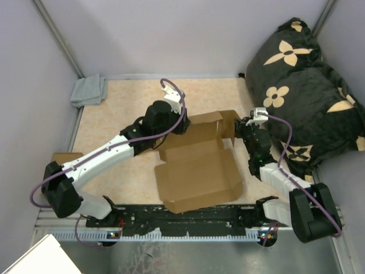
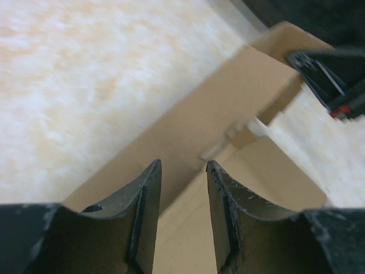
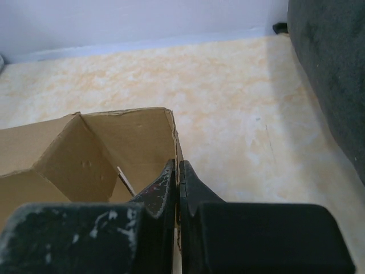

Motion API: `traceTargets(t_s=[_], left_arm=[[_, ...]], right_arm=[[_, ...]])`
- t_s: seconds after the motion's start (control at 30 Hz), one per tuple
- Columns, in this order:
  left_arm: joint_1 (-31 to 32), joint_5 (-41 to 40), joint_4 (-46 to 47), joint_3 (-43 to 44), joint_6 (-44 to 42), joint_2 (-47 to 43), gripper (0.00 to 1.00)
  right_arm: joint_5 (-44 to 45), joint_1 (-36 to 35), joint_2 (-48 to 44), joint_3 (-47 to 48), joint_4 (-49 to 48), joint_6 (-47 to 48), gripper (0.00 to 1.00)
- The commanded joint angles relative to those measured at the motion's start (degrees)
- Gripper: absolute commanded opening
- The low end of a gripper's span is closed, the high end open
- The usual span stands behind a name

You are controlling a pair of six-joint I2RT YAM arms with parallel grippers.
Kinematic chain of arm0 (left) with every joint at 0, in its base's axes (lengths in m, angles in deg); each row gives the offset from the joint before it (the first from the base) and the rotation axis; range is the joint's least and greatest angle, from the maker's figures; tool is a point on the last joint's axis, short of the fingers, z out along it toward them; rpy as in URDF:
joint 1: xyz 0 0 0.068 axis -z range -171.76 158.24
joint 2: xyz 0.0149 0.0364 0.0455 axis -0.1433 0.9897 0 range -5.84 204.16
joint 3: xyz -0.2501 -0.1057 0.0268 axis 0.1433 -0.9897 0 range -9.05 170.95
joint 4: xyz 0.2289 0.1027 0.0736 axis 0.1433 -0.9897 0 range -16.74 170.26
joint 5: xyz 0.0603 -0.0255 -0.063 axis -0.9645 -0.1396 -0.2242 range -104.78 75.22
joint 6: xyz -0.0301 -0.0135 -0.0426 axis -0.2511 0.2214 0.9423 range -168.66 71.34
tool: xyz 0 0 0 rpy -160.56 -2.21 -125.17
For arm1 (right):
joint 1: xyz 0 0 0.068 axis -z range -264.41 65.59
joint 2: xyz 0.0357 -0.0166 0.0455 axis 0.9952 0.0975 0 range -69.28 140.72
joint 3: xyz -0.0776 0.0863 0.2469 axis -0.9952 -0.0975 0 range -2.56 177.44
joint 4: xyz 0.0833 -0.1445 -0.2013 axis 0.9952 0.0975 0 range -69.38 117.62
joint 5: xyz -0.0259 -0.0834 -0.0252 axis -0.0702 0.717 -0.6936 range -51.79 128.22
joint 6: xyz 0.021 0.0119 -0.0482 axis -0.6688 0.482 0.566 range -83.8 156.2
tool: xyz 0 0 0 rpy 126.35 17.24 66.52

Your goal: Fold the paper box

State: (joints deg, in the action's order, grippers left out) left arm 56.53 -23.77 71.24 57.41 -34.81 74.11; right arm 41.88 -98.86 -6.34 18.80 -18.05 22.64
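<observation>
On the surface (image 1: 122,97), half-folded paper box (image 1: 197,171), left gripper (image 2: 183,166) jaws apart by its rear wall, right gripper (image 3: 177,166) jaws clamped on its flap.

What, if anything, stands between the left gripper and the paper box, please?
Nothing visible does. The left gripper hangs open right at the paper box's raised back wall, with only bare cardboard ahead of it. The right gripper is shut on a corner wall of the same box.
</observation>
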Motion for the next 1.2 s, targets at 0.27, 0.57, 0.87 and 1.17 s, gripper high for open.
traceTargets(t_s=[0.27, 0.57, 0.87, 1.17], left_arm=[[-16.00, -2.51, 6.33, 10.05, 1.10, 12.03, 0.45], [-16.53, 0.26, 5.60, 11.87, 1.46, 19.91, 0.43], [-16.57, 0.54, 4.89, 13.34, 0.79, 21.09, 0.42], [-16.58, 3.00, 4.52, 13.91, 0.74, 21.94, 0.40]], right_arm=[[-1.33, 0.32, 18.52, 8.99, -25.26, -2.81, 0.00], [-2.69, 0.31, 20.74, 15.20, -16.41, -4.45, 0.00], [-5.18, 0.36, 21.92, 29.39, 3.54, -6.92, 0.01], [-5.71, 0.31, 25.90, 33.43, 9.17, -5.18, 0.03]])
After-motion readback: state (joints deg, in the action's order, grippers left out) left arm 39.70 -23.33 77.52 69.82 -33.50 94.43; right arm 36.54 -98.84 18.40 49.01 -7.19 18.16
